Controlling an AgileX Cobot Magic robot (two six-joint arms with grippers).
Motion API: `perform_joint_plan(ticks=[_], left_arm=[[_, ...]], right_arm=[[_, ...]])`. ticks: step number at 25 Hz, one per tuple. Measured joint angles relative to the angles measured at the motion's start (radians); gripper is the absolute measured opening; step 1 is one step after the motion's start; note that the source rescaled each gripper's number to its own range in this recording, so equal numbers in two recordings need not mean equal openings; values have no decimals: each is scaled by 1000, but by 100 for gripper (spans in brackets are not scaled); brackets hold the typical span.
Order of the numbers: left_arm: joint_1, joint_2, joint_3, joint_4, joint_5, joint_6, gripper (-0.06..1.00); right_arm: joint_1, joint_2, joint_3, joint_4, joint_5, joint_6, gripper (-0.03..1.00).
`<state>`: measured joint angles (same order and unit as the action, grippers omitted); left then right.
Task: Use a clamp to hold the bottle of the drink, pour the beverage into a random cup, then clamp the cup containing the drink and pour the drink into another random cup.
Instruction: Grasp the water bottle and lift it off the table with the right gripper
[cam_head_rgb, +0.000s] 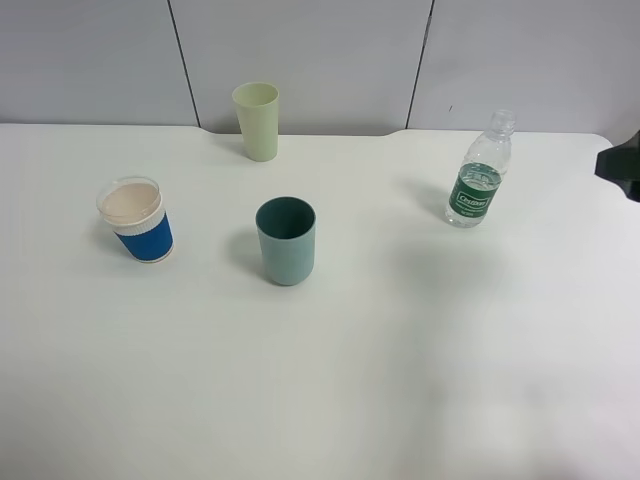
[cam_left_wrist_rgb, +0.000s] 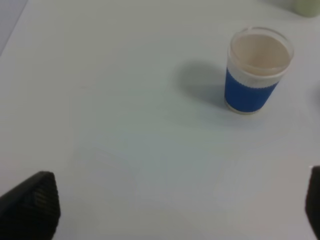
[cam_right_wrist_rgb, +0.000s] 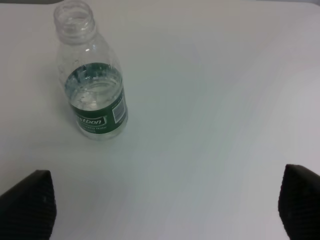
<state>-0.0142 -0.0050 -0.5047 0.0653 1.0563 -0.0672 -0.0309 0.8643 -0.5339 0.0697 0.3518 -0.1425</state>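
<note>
On table: bottle (cam_head_rgb: 480, 175) upright at far right; teal cup (cam_head_rgb: 286, 240) in the middle; blue cup (cam_head_rgb: 138, 220) at left; pale cup (cam_head_rgb: 257, 120) far, left of centre. All stand well apart on the white table (cam_head_rgb: 400, 380).
Progress: nothing done yet, as far as I can judge. Bottle is ungripped and standing alone, and no cup is tilted or held.
Bottle: neck open, no cap seen. Water (cam_right_wrist_rgb: 95, 95) sits about level with the top of the label, so part full.
Teal cup: inside is dark, no liquid visible; can't rule out a little.
Blue cup: pale inside, contents can't tell.
Left to do: grip bottle, pour into teal cup, grip teal cup, pour into blue cup. Whole sequence is open.
Right gripper (cam_right_wrist_rgb: 165, 202): released, jaws spread wide, nothing between them. Bottle is ahead and off to one finger's side, no contact.
Right arm (cam_head_rgb: 622, 172): only a black bit at the right edge of the high view, beside the bottle but apart.
Left gripper (cam_left_wrist_rgb: 172, 205): released, jaws wide, empty. Faces the blue cup, well short of it; not in the high view.
Next, my read: right gripper must centre on the bottle's label band before closing.
</note>
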Motion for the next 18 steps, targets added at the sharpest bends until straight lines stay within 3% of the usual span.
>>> perform_joint_plan(ticks=[18], left_arm=[[0,0,0,0,0,0,100]], right_arm=[[0,428,10,-8,-344,0,76]])
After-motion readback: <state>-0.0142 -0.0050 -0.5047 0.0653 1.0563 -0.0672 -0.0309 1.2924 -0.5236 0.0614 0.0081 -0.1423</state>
